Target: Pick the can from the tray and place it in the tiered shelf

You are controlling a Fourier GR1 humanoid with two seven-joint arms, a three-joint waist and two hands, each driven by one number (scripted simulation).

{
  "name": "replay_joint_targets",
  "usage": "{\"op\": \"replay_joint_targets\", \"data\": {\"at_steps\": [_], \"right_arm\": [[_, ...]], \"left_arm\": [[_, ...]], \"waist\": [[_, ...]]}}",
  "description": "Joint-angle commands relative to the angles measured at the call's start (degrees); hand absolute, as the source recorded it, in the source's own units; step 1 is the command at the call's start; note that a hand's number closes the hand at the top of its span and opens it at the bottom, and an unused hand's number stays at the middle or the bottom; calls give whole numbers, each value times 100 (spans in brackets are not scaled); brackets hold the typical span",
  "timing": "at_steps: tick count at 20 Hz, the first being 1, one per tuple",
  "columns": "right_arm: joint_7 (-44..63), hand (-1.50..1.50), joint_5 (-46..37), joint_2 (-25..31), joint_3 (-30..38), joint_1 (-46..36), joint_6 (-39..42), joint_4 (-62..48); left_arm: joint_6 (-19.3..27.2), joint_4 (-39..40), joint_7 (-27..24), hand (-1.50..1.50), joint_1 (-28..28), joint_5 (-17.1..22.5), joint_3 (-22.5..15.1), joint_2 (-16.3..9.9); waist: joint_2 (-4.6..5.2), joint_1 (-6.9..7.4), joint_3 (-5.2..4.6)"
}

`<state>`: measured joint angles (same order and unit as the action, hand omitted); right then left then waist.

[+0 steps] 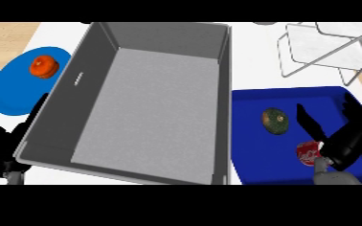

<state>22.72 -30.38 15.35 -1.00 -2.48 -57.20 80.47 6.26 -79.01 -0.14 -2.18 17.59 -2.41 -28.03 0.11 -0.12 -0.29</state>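
Observation:
A red can (307,152) lies on the blue tray (258,167) at the lower right, partly hidden by my right hand (343,143). The hand hovers over the can with thumb and fingers spread wide, open, the thumb reaching toward a dark green round object (275,121) on the same tray. The tiered shelf (318,48), a white wire frame with pale panels, stands at the upper right behind the tray. My left hand (16,143) rests open at the lower left edge, fingers up.
A large grey bin (152,105) fills the middle of the counter between the two hands. A blue plate (21,84) with an orange-red fruit (44,66) lies at the far left.

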Motion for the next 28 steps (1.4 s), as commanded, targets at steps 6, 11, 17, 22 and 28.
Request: {"op": "replay_joint_targets", "data": {"at_steps": [6, 11, 17, 22, 28], "right_arm": [[2319, -150, -2478, -167, 352, 303, 984, -313], [3553, -150, -2861, -130, 47, 207, 2880, -24], [4863, -150, -2919, -282, -474, -159, 5122, 183], [5506, -150, -2899, -85, -454, -294, 6600, 853], [5896, -150, -2756, -155, -142, -536, 7649, 1519]], "left_arm": [[97, -32, 150, 0, 111, -19, 60, 3], [-69, -24, 215, 0, 72, -6, 22, -94], [-67, -67, 177, 0, 96, -61, -79, 17], [51, 43, 205, 0, 176, -150, -47, 74], [-22, -75, 235, 0, 29, -130, -10, 79]], "waist": [[-3, -80, -54], [-24, 0, -58], [-24, 92, -26], [-38, -62, -4], [-41, -28, 11]]}}
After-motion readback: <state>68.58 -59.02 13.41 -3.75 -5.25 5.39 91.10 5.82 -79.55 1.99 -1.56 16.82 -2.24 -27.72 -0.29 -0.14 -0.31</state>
